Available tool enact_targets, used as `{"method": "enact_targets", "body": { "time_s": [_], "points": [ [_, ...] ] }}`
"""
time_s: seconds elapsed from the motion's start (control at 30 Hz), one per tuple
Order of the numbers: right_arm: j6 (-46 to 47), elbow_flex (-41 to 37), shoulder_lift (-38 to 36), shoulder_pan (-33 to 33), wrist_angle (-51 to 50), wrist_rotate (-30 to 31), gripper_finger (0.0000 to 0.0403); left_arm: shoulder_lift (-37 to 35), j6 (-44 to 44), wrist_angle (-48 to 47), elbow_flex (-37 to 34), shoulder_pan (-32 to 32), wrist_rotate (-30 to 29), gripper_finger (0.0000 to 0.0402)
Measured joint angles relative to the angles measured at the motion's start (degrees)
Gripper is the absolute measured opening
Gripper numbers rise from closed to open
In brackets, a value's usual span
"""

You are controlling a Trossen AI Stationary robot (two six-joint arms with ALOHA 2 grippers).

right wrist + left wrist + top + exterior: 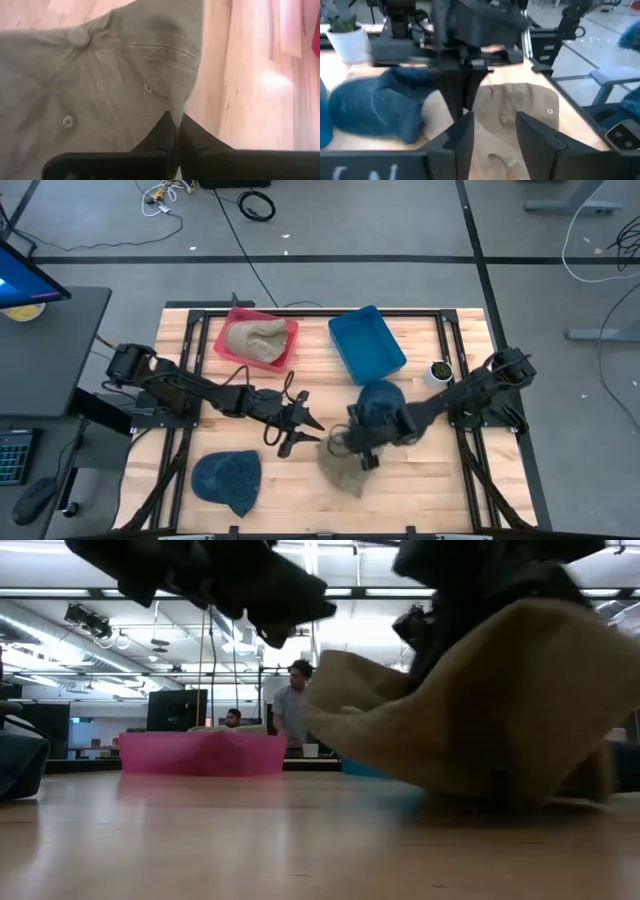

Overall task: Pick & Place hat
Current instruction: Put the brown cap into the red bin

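- A soft tan corduroy cap [341,466] is lying near the front middle of the light wooden table [420,480], partly raised, one edge lifting off the wood in the low view.
- The right gripper [174,125] is clenching a fold of the cap's crown, its fingers pressed together on the cloth.
- The left gripper [300,427] is hovering just beside the cap, its fingers spread and holding nothing.
- The cap looks light and floppy; it is sagging and creasing around the pinch, so it will likely droop in transit.
- A pinch on the crown seems workable; the stiffer brim would probably be firmer.
- A red plastic bin [228,330], already holding another tan cap [254,340], is sitting at the back left.
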Motion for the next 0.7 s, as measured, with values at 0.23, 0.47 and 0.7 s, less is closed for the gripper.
{"method": "enact_targets", "body": {
  "time_s": [0.23,0.47,0.7],
  "points": [
    [-3.25,0.00,0.00,-5.58,2.14,-5.55,0.0006,6.07,-0.20,5.51,0.91,1.02,-0.38,0.0212],
    [-5.24,-0.02,0.02,-7.22,3.55,-6.19,0.0006,13.06,-0.43,2.35,7.63,3.34,-0.38,0.0249],
    [-6.99,-0.02,0.23,-7.06,2.35,-5.57,0.0006,14.94,-2.26,-7.93,9.68,3.99,-1.11,0.0229]
  ]
}}
